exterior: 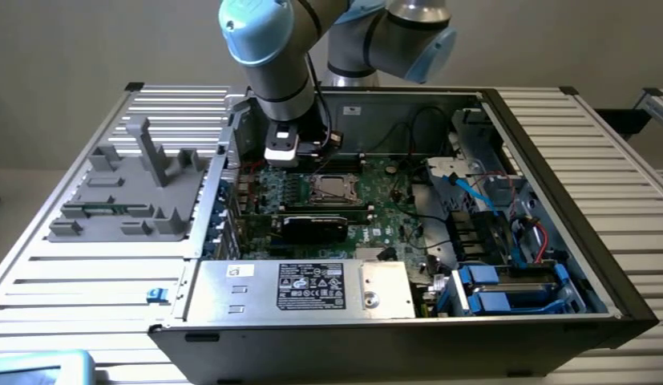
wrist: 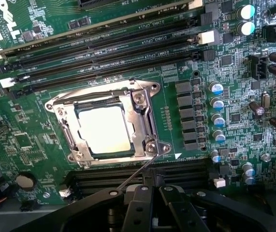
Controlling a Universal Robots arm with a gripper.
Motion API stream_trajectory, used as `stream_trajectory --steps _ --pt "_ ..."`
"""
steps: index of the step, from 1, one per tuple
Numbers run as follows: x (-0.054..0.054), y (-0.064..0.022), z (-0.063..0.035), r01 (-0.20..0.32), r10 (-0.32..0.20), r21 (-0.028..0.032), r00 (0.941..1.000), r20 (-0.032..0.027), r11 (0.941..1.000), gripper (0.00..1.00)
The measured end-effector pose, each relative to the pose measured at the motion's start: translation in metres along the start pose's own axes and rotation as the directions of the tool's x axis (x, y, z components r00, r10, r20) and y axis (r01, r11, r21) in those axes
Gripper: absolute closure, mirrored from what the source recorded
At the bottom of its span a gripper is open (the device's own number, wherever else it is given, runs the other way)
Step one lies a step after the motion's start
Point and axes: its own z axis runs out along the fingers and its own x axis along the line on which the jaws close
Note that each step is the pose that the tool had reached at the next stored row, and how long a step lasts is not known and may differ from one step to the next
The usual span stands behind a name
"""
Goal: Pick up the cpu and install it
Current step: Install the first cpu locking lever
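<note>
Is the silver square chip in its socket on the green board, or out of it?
In. The flat square silver-topped cpu lies level inside the shiny metal socket frame on the green motherboard.

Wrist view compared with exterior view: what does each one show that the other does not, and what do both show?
Wrist view: the print beside the memory slots, the blue-topped capacitors and a coin battery come out here.
Exterior view: the arm, the open computer case, its power supply and a grey tray on the exterior view's left.
Both: the cpu lying inside the metal socket frame, and the shut hand near it, holding nothing.
</note>
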Motion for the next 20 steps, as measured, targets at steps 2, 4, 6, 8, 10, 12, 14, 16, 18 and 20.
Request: stream_trajectory --steps 2,4,6,8,10,12,14,16,18,20 --pt "-0.0002 -0.0004 0.0005 0.000 0.000 0.0000 1.0000 0.0000 1.0000 0.89" --pt "-0.0003 -0.0006 0.0009 0.000 0.000 0.0000 1.0000 0.0000 1.0000 0.89" --pt "-0.0002 -0.0007 0.0011 0.000 0.000 0.0000 1.0000 -0.0001 1.0000 0.89" --pt "0.0001 -0.0009 0.0015 0.000 0.000 0.0002 1.0000 -0.0005 1.0000 0.89" --pt "0.0005 -0.0010 0.0016 0.000 0.000 0.0001 1.0000 -0.0008 1.0000 0.89" --pt "0.0010 -0.0011 0.0018 0.001 -0.001 0.0003 1.0000 -0.0014 1.0000 0.89" --pt "0.0017 -0.0013 0.0022 0.001 -0.001 0.0005 1.0000 -0.0019 1.0000 0.89" --pt "0.0020 -0.0013 0.0023 0.001 -0.001 0.0004 1.0000 -0.0023 1.0000 0.89" --pt "0.0021 -0.0013 0.0024 0.001 -0.001 0.0003 1.0000 -0.0026 1.0000 0.89" --pt "0.0021 -0.0012 0.0028 0.001 -0.001 0.0003 1.0000 -0.0029 1.0000 0.89"
